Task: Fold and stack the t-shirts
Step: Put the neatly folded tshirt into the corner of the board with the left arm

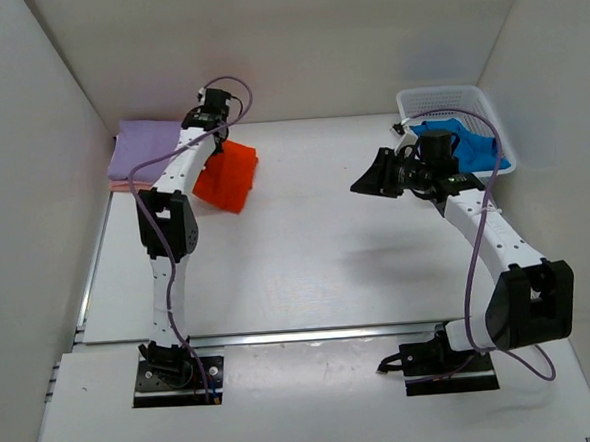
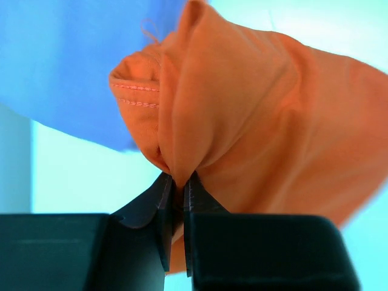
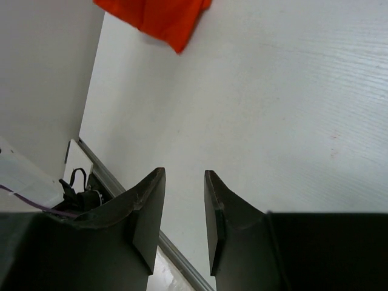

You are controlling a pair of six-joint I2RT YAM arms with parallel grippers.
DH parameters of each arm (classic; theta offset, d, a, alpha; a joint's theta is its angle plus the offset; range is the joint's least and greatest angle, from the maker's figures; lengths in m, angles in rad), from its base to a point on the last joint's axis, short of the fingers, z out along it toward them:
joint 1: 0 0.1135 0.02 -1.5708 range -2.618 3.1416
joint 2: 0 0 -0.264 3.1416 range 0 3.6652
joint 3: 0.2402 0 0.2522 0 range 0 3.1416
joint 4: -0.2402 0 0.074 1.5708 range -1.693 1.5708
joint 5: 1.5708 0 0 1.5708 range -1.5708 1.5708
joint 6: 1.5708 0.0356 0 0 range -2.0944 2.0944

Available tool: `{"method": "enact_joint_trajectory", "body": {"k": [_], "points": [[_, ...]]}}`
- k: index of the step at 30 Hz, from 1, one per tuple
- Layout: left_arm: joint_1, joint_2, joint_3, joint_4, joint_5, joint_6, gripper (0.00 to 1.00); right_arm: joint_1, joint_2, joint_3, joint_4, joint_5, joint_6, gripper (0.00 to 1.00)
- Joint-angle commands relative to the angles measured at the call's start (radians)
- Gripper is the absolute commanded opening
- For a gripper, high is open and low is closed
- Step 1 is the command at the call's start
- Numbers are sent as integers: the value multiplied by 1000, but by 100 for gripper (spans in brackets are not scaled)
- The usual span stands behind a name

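Observation:
My left gripper is shut on a bunched edge of the bright orange t-shirt, which hangs from it at the far left, partly folded. In the left wrist view the fingers pinch the orange cloth at the gripper. The folded lavender t-shirt lies just left of it, on a pink t-shirt whose edge shows beneath. The lavender cloth looks bluish in the left wrist view. The blue t-shirt lies crumpled in the basket. My right gripper is open and empty above the table.
The white mesh basket stands at the far right against the wall. White walls enclose the table on the left, back and right. A metal rail runs along the near edge of the table. The orange t-shirt's corner shows in the right wrist view.

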Motion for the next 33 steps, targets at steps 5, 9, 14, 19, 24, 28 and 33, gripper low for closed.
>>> {"method": "enact_joint_trajectory", "body": {"k": [5,9,14,19,24,28,33], "points": [[91,-68,131,157,-75,148,0,41,64,14,63,-2,11,29],[137,-60,180,205,-39,163,0,69,92,43,37,4,3,28],[197,-51,205,249,26,175,0,103,144,72,20,10,3,27],[238,-51,166,310,72,194,0,147,208,144,9,28,23,26],[304,1,218,312,95,161,0,192,268,202,-21,50,13,26],[332,15,220,333,109,149,0,210,302,268,-81,79,-3,25],[373,77,277,320,123,103,0,235,345,320,-98,88,0,25]]}}
